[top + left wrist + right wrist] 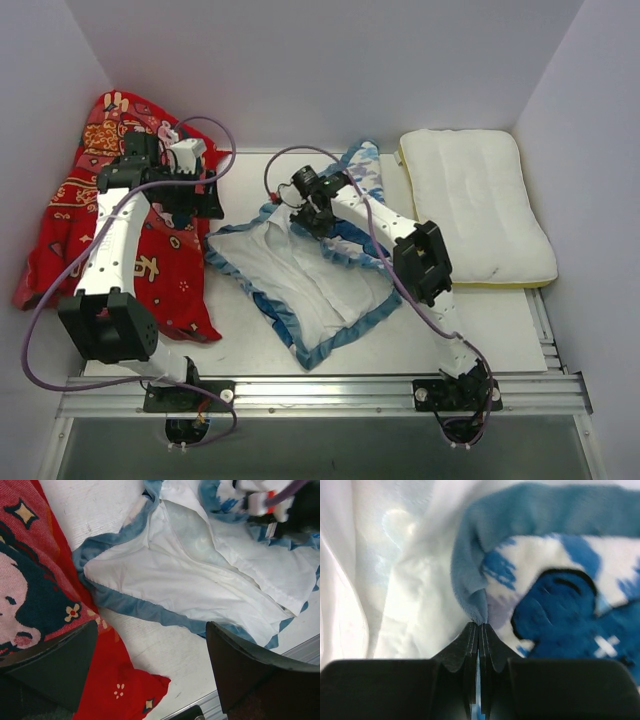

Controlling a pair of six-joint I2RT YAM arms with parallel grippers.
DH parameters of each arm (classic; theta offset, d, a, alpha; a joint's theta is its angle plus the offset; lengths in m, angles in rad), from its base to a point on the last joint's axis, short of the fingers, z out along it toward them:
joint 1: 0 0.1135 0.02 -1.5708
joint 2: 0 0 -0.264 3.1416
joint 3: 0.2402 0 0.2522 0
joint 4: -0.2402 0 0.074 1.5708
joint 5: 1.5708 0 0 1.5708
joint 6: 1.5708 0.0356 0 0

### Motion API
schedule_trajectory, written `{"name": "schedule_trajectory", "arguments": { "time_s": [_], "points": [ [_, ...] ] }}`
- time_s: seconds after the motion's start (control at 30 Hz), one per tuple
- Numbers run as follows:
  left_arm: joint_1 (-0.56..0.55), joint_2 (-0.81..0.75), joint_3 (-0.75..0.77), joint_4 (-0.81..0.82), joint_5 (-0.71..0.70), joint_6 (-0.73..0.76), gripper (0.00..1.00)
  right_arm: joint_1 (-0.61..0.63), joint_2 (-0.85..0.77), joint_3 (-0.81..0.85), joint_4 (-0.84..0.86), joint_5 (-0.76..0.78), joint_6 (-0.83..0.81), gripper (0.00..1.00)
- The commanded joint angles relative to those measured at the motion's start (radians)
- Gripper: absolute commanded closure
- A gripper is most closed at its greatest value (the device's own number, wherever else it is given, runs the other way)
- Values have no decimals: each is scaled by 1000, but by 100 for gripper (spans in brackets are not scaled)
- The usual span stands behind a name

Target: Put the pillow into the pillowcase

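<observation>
The pillowcase lies crumpled in the middle of the table, its white inside up and blue ruffled trim around it. My right gripper is shut on a fold of that blue trim near the middle of the crumpled case. In the right wrist view the trim runs straight into the shut gripper, next to a dark blue bear head. The white pillow lies flat at the far right, apart from both arms. My left gripper hangs open and holds nothing, its tips above bare table beside the pillowcase's left corner.
A red cartoon-figure cloth covers the left side of the table, under the left arm, and shows as the red cloth in the left wrist view. A metal rail runs along the near edge. Walls close in the left, back and right.
</observation>
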Motion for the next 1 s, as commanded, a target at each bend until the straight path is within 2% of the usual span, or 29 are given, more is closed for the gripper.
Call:
{"name": "schedule_trajectory", "arguments": {
  "time_s": [0.0, 0.17, 0.2, 0.43, 0.57, 0.7, 0.73, 0.8, 0.83, 0.9, 0.93, 0.97],
  "points": [
    [-43, 31, 47, 36, -47, 66, 3, -85, -252, -32, -45, 52, 17, 100],
    [-172, 125, 88, 114, -182, 127, 3, -228, -420, -157, -48, 131, 40, 100],
    [-183, 172, 115, 123, -205, 131, 3, -290, -455, -177, -48, 180, 42, 100],
    [-272, 473, 318, 145, -295, 134, 2, -567, -504, -265, -48, 277, 80, 100],
    [-307, 600, 353, 142, -328, 146, 3, -636, -497, -262, -48, 325, 76, 100],
    [-341, 656, 275, 131, -377, 152, 21, -644, -446, -210, -44, 334, 63, 100],
    [-351, 651, 248, 121, -380, 154, 34, -641, -431, -192, -44, 332, 63, 100],
    [-358, 616, 142, 117, -375, 155, 51, -627, -373, -120, -44, 332, 59, 100],
    [-358, 599, 110, 108, -368, 149, 65, -622, -348, -92, -44, 337, 45, 100],
    [-358, 532, 3, 96, -337, 140, 82, -596, -270, -28, -44, 348, 27, 100],
    [-358, 503, -39, 90, -328, 128, 97, -589, -241, 47, -44, 354, 4, 100],
    [-358, 472, -74, 87, -320, 120, 100, -575, -209, 87, -44, 358, -7, 100]
  ]
}}
